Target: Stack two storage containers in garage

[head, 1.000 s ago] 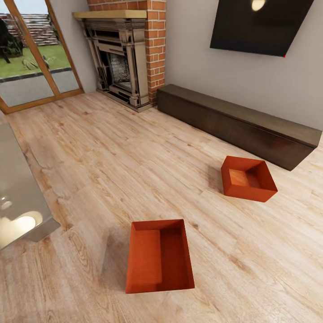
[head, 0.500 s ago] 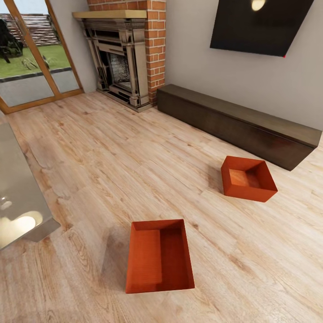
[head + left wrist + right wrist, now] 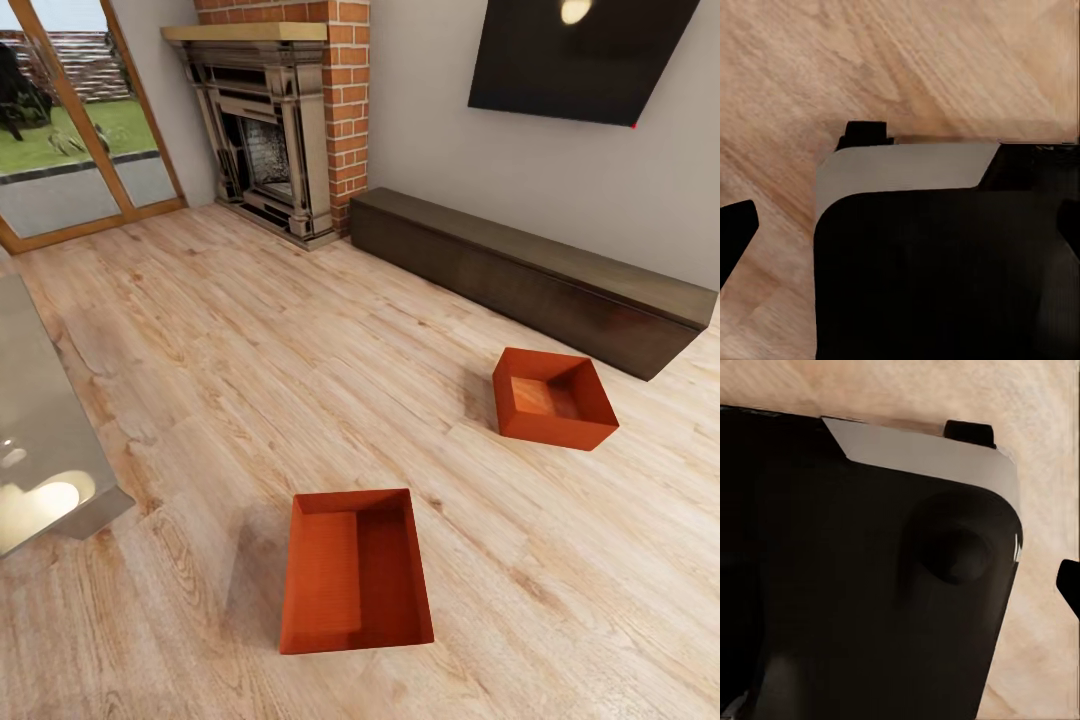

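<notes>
Two orange-red storage containers stand on the light wood floor of the living room. The nearer one (image 3: 355, 585) lies low in the head view, just left of centre. The farther one (image 3: 553, 398) sits to the right, close to the long dark cabinet (image 3: 530, 280). Both are upright and hold nothing. My left gripper (image 3: 900, 232) hangs over my own black and grey base, with dark fingertips (image 3: 735, 232) at opposite edges of the left wrist view, wide apart. My right gripper (image 3: 900, 585) also hangs by the base; one fingertip (image 3: 1070, 585) shows at the picture's edge. Neither gripper touches a container.
A brick fireplace (image 3: 265, 150) stands at the back, with a glass patio door (image 3: 70, 130) to its left. A black TV (image 3: 580, 55) hangs above the cabinet. A glass-topped table (image 3: 40, 420) juts in at the left edge. Open wood floor (image 3: 250, 350) lies between me and both containers.
</notes>
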